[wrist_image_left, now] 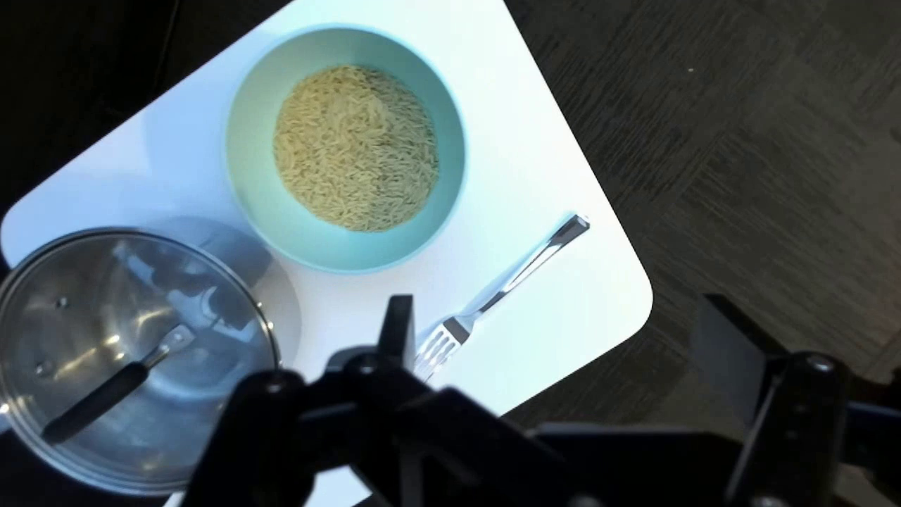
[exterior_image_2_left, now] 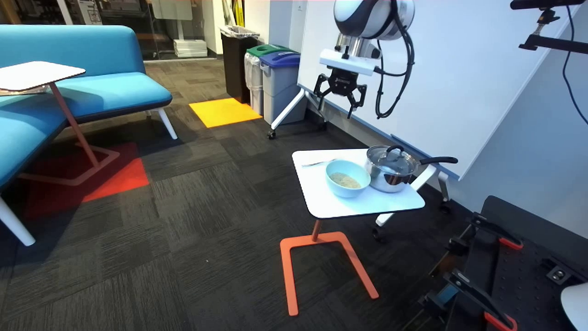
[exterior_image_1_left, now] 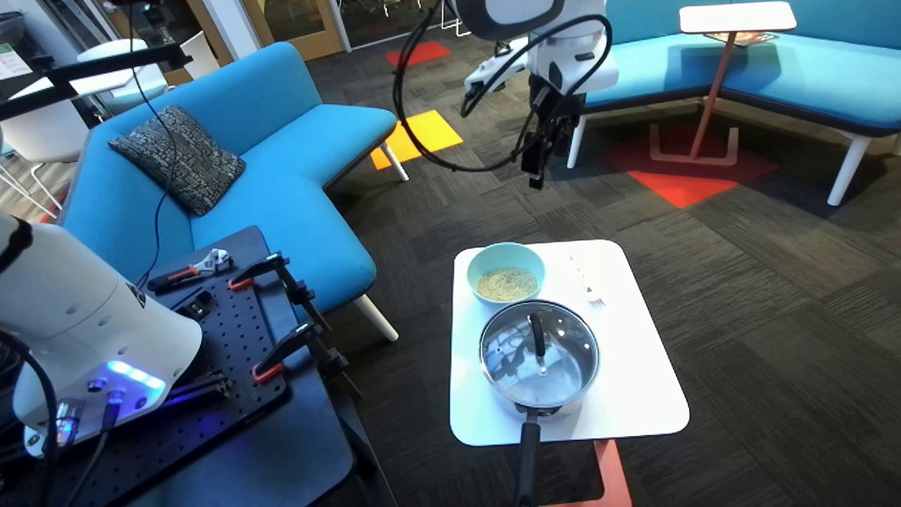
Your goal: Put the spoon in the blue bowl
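A pale blue bowl holding rice stands on a small white table. It also shows in an exterior view and in the wrist view. A silver fork lies flat beside the bowl, apart from it; it shows faintly in both exterior views. No spoon shows in any view. My gripper is high above the table, open and empty. In the wrist view its fingers are wide apart; the left finger hides the fork's tine tips.
A steel pot with a glass lid stands close beside the bowl. Its dark handle sticks out past the table edge. A whiteboard stands behind the table. A blue sofa and a workbench are nearby.
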{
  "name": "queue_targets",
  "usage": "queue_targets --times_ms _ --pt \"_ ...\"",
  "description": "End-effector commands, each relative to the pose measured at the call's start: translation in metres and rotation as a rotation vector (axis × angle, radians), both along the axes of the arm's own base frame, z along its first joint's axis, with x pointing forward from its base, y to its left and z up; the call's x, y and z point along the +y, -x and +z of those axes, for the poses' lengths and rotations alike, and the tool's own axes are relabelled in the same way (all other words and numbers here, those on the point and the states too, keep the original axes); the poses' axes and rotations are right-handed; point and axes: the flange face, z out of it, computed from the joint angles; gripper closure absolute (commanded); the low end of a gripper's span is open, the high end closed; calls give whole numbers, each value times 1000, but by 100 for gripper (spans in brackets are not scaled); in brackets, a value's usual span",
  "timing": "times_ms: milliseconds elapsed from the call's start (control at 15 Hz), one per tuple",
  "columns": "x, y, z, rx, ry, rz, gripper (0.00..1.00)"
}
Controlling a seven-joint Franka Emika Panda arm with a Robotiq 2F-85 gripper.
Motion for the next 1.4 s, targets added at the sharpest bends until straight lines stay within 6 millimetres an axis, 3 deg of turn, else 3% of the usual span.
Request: queue_targets --times_ms 0,200,467,533,600,867,1067,1333 --pt "-10 -39 -45 -19 -28 -196 0" --pt "-20 -53 -87 -24 -52 -354 0" --pt "-29 -61 -129 -53 -77 -561 0" --pt "-30 -63 -134 -73 -81 -608 0" --pt "-29 -52 -131 -34 -57 -521 0" --pt "-29 -51 -142 -30 -51 -527 0" --pt "-27 -52 -139 -26 -52 -582 0" --pt "-25 -54 -153 -19 -43 -696 0"
